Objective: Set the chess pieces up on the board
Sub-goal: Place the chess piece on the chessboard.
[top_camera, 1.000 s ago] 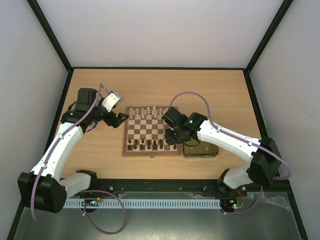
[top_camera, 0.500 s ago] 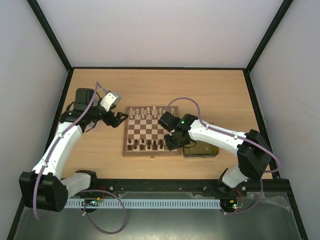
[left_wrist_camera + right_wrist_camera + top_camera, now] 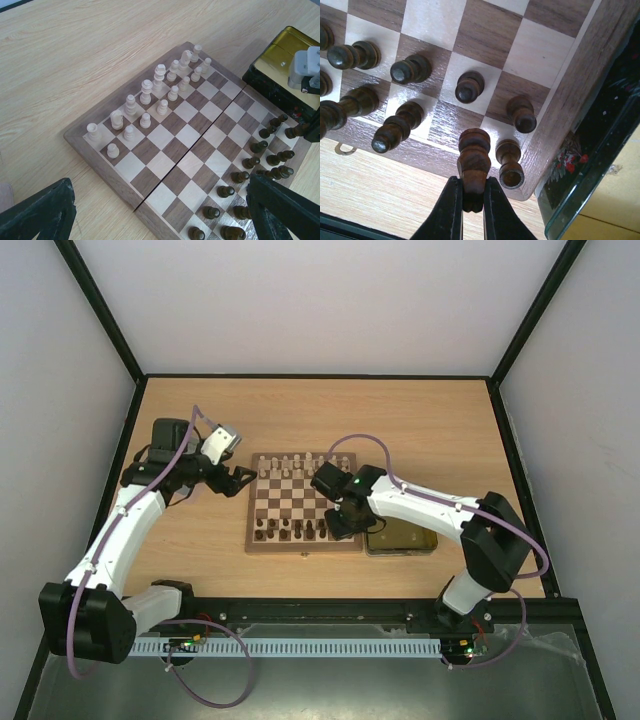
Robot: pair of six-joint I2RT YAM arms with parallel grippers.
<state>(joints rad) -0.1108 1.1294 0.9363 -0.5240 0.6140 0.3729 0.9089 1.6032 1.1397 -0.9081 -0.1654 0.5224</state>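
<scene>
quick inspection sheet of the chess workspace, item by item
surface: wooden table, light grain
job's things: board mid-table; pale pieces on its two far rows; dark pieces on the near rows
clutter: yellow-lined tin beside the board's right edge
grippers: left gripper open, empty, off the board's far left corner; right gripper shut on a dark piece over the near right corner
cables: purple cable looped along each arm
surroundings: white walls, black frame

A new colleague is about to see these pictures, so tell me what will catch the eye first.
The right gripper is shut on a dark brown piece over the near right corner of the board, beside standing dark pieces. Two rows of pale pieces line the far edge, and the left gripper hangs open off the board's far left corner.
</scene>
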